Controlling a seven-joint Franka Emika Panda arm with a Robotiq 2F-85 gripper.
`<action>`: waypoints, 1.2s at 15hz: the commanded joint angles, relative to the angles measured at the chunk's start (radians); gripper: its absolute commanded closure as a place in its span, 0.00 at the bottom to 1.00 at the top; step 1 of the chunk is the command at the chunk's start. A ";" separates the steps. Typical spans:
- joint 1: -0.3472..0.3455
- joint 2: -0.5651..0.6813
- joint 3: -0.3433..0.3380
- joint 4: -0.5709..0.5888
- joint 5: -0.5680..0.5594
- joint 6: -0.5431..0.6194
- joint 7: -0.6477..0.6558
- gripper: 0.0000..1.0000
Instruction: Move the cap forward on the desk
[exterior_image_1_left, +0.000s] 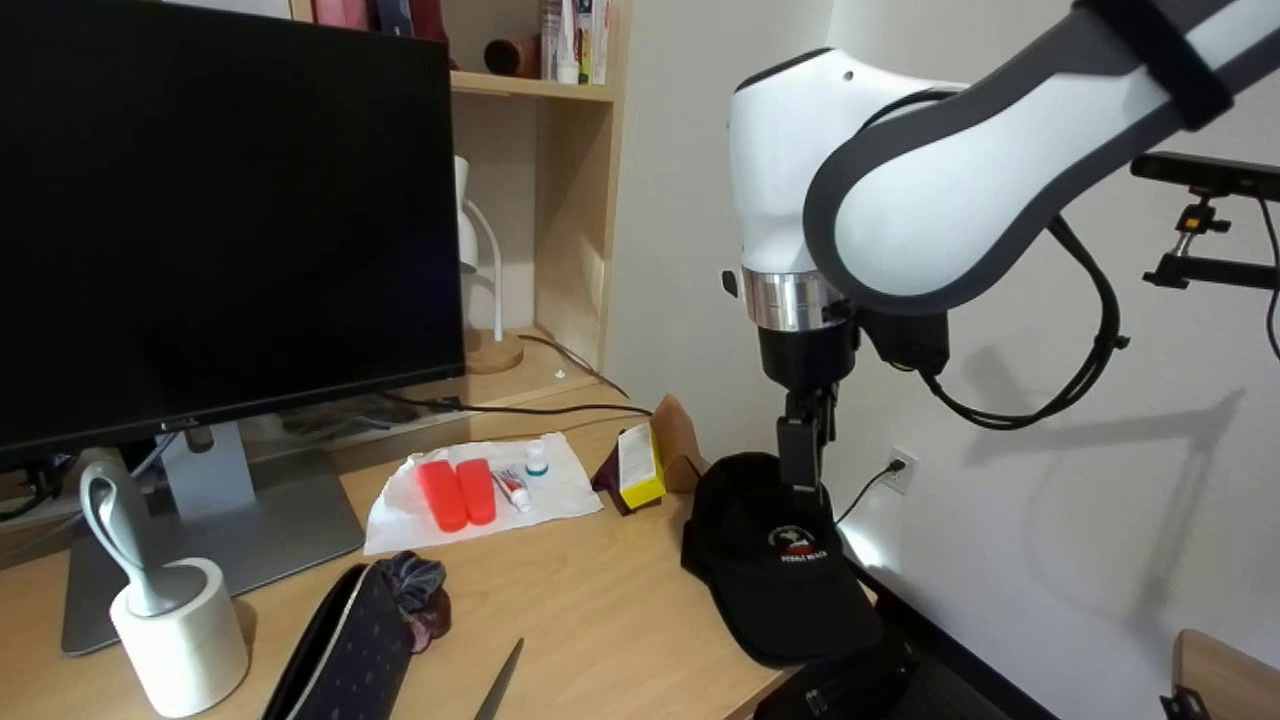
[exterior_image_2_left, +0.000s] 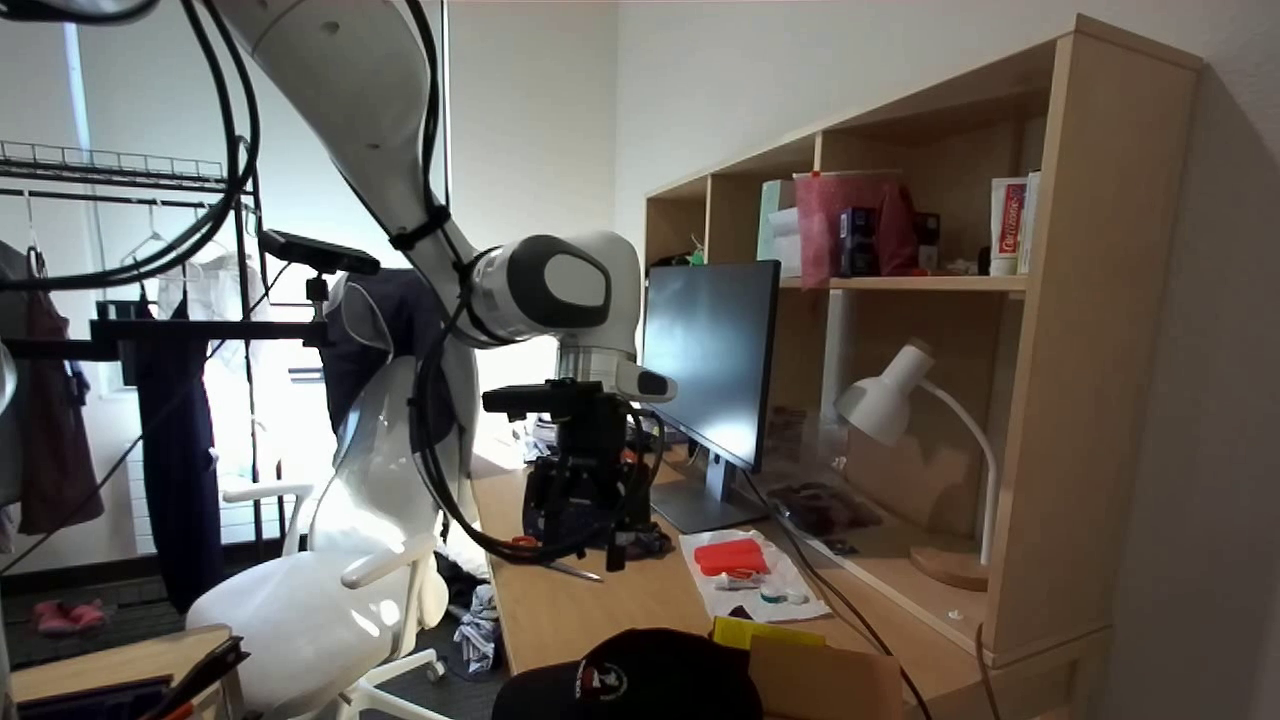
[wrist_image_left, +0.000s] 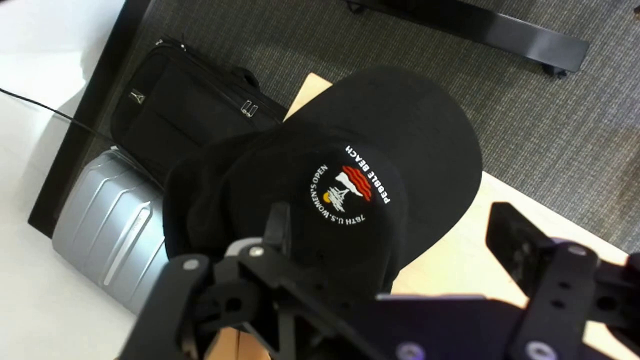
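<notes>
Clearly, the claw (wrist_image_left: 389, 220) gapes wide, gripping nothing, above the black Pebble Beach baseball cap (wrist_image_left: 327, 182); contact with the crown (wrist_image_left: 290, 172) I cannot judge. In the wrist view the cap lies at the corner of the counter (wrist_image_left: 465, 257), brim (wrist_image_left: 425, 127) reaching past the edge toward two o'clock, with a silver hard-shell suitcase (wrist_image_left: 112, 225) at the cap's nine o'clock and a black soft-sided suitcase (wrist_image_left: 192, 110) at ten.

Black cap (exterior_image_1_left: 778, 572), tan desk (exterior_image_1_left: 590, 605), silver suitcase (wrist_image_left: 115, 232)
</notes>
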 joint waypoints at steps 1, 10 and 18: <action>0.026 0.030 0.012 -0.004 -0.115 -0.020 0.042 0.00; 0.122 0.124 0.054 -0.123 -0.328 0.131 0.217 0.00; 0.176 0.274 0.001 -0.097 -0.381 0.264 0.462 0.00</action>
